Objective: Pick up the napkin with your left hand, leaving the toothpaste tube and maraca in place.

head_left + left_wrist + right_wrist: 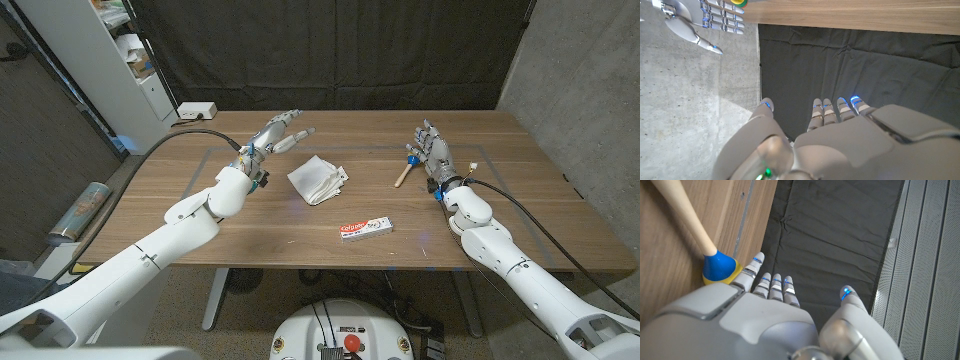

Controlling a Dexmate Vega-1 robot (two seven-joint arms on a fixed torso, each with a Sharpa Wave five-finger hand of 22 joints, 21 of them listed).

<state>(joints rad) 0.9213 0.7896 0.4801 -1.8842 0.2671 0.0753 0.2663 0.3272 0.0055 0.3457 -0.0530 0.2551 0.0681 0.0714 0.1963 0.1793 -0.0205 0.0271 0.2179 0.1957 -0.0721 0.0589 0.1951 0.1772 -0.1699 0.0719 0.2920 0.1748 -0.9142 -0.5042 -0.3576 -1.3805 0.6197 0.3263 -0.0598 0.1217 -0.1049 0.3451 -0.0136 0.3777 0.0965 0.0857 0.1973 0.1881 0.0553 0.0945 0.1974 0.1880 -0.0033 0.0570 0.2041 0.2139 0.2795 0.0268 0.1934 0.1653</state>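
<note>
- Near the middle of the wooden table (pixel 250 225), the white napkin (pixel 317 178) lies crumpled and loosely folded, with nothing holding it.
- To the napkin's left, the left hand (pixel 272 137) is raised a little above the tabletop, fingers stretched forward and slightly apart, gripping nothing. It sits near the napkin but apart from it, with bare wood between them.
- From the left wrist view, that hand's fingers (pixel 824 111) reach out toward the black curtain (pixel 865 65) behind the table, the thumb set off to one side.
- Closer to the robot than the napkin, the toothpaste tube (pixel 365 229) lies flat in its red and white box, well clear of both hands.
- On the right side, the maraca (pixel 404 170) lies on the wood with its blue and yellow head toward the far edge.
- Just beside the maraca, the right hand (pixel 433 150) has its fingers extended, holding nothing; whether it touches the maraca cannot be told.
</note>
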